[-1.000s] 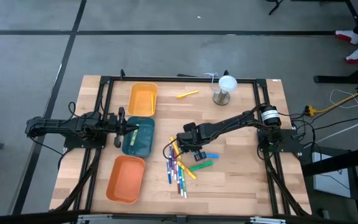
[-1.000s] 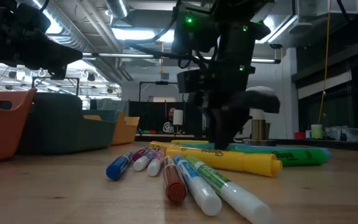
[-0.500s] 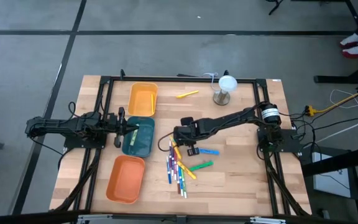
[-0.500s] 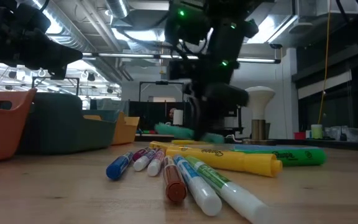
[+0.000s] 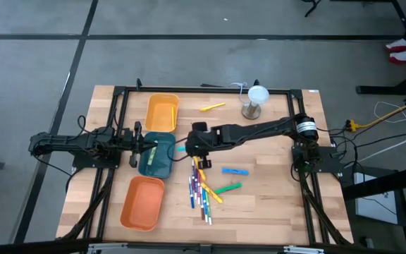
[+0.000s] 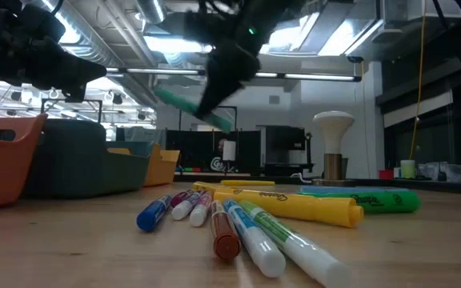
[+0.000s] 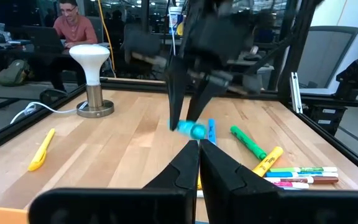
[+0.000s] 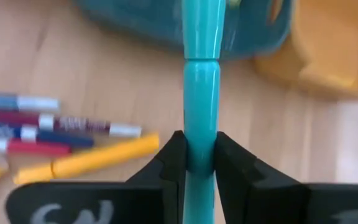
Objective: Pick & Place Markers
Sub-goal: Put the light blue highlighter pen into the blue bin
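Teal marker (image 8: 200,93): this is the one being carried. It is up in the air, off the table, between the pile of markers and the teal tray.
Right gripper (image 5: 197,141): it reaches across the wooden table (image 5: 280,204), close to the teal tray. Its two fingers (image 8: 169,163) are clamped on the teal marker, near the marker's middle.
Left gripper (image 7: 197,163): it waits at the left side, right by the teal tray. Its fingers are pressed together and hold nothing.
Teal tray (image 5: 156,155): it sits between the yellow tray (image 5: 162,111) and the orange tray (image 5: 142,203). Something small and light lies inside, but I cannot tell what.
Other markers: a pile of markers (image 5: 201,189) lies on the wood in the middle. A green marker (image 5: 228,188) and a blue marker (image 5: 234,171) lie a bit apart from the pile. One yellow marker (image 5: 212,107) lies far back, near the white lamp (image 5: 256,97).
Step now: I think the right arm is taking the teal marker to the teal tray.
Next move: the marker needs to be right over the tray. Then the fingers can let go so it drops inside, not on the rim.
How much is left: lots of markers are on the table, so I think the job is far from done.
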Controlling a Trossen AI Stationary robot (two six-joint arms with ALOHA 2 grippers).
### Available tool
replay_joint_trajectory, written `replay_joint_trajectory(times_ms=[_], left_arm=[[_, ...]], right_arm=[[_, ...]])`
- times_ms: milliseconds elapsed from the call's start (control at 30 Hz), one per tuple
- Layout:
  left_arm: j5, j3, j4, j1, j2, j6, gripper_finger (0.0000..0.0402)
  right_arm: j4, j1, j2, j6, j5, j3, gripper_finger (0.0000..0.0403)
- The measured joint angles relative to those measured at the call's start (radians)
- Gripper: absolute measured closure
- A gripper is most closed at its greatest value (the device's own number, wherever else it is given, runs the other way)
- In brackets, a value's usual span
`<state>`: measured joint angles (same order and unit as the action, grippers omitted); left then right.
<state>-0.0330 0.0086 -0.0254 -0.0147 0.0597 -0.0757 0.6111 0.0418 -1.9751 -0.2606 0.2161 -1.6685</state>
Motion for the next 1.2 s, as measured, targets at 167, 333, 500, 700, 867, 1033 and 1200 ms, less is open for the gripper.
replay_joint_trajectory(times_ms=[167,333,500,700,867,1033,1200], left_arm=[[0.000,0.000,0.000,0.000,0.000,0.000,0.0389],[0.000,0.000,0.000,0.000,0.000,0.000,0.0391],[0.000,0.000,0.000,0.000,0.000,0.000,0.0393],[0.000,0.000,0.000,0.000,0.000,0.000,0.0389],[0.000,0.000,0.000,0.000,0.000,0.000,0.0393],[0.000,0.000,0.000,0.000,0.000,0.000,0.0391],[0.000,0.000,0.000,0.000,0.000,0.000,0.0389]], right_arm=[[-0.119,-0.001,0.000,-0.042,-0.045,-0.038,0.0340],[-0.257,-0.007,0.000,-0.051,-0.129,-0.040,0.0340],[-0.390,-0.007,0.000,-0.005,-0.223,-0.040,0.0340],[-0.486,0.002,0.000,0.040,-0.274,-0.040,0.0340],[-0.530,0.006,-0.006,0.043,-0.355,-0.040,0.0340],[-0.621,0.015,-0.052,0.042,-0.395,-0.041,0.0340],[-0.681,0.017,-0.107,0.044,-0.396,-0.041,0.0340]])
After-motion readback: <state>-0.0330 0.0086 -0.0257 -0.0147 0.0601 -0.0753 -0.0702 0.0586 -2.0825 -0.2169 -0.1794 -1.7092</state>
